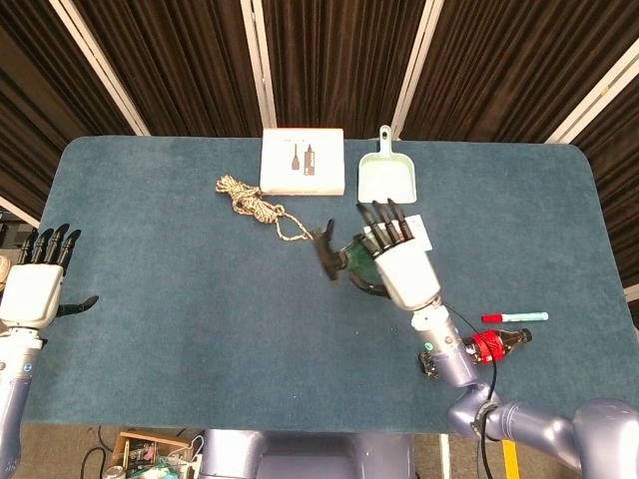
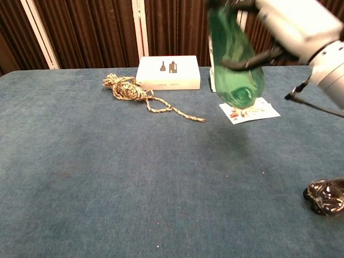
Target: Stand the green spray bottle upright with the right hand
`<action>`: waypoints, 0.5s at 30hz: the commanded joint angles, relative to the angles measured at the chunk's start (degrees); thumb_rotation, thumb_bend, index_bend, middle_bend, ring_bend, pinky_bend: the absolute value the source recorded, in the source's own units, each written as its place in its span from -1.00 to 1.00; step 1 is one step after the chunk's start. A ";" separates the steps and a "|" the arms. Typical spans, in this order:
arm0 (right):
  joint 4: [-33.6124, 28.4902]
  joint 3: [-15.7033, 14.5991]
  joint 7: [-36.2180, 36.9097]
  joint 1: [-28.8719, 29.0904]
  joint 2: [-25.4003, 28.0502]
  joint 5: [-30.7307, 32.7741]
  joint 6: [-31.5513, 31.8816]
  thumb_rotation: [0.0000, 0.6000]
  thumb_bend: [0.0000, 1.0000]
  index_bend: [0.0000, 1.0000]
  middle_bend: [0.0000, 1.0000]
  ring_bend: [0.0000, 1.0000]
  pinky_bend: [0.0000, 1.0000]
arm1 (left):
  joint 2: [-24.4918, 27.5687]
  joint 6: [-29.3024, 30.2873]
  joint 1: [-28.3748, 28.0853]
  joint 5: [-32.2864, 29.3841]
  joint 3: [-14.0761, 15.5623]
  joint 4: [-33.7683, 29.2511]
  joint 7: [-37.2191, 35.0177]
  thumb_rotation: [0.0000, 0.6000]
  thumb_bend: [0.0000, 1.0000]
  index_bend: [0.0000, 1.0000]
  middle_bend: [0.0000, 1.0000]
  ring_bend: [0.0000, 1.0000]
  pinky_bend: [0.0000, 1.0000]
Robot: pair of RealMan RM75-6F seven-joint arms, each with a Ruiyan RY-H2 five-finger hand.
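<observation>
Blue table [image 1: 150, 329] w/ white box [image 1: 302, 161] and pale dustpan [image 1: 386, 176] at far edge, rope [image 1: 255, 208] just left of centre, paper card [image 2: 249, 111] on cloth under the lifted bottle.

Right hand [image 1: 401, 267] raised mid-table, fingers wrapped round green spray bottle [image 2: 235, 59]; bottle clear of table, held in air. Long axis near vertical in chest view, base down, hanging above card, leaning slightly. Black trigger head [image 1: 326, 250] sticks out left of hand in head view. Coming move, prob.: straight down, base flat on cloth, then let go.

Left hand [image 1: 35, 289] far off at near-left edge, fingers spread, holding nothing.

Chest view shows base and gap to table; cuts off bottle top. Head view shows trigger, hides base, plus red-label bottle [image 1: 489, 345] and marker [image 1: 515, 317] near right.
</observation>
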 commanded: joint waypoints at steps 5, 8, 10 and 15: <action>-0.79 6.45 38.80 -3.86 2.74 5.30 1.55 1.00 0.21 0.88 -0.79 -1.00 -1.00 | 0.30 -0.58 -0.16 0.34 0.30 -0.18 -0.89 1.00 -0.90 -1.00 -1.00 -1.00 -1.00; 0.05 6.78 42.72 -4.88 2.54 6.95 0.33 1.00 0.22 0.88 -0.80 -1.00 -1.00 | 0.22 -0.66 -0.25 0.51 0.44 -0.27 -0.72 1.00 -0.90 -1.00 -1.00 -1.00 -1.00; 1.64 6.64 43.71 -5.17 1.74 7.01 0.23 1.00 0.22 0.88 -0.81 -1.00 -1.00 | 0.18 -0.66 -0.28 0.55 0.48 -0.34 -0.59 1.00 -0.90 -1.00 -1.00 -1.00 -1.00; 5.81 5.82 47.02 -6.09 -0.75 5.88 1.68 1.00 0.23 0.88 -0.82 -1.00 -1.00 | 0.20 -0.41 -0.26 0.69 0.52 -0.59 -0.46 1.00 -0.90 -1.00 -1.00 -1.00 -1.00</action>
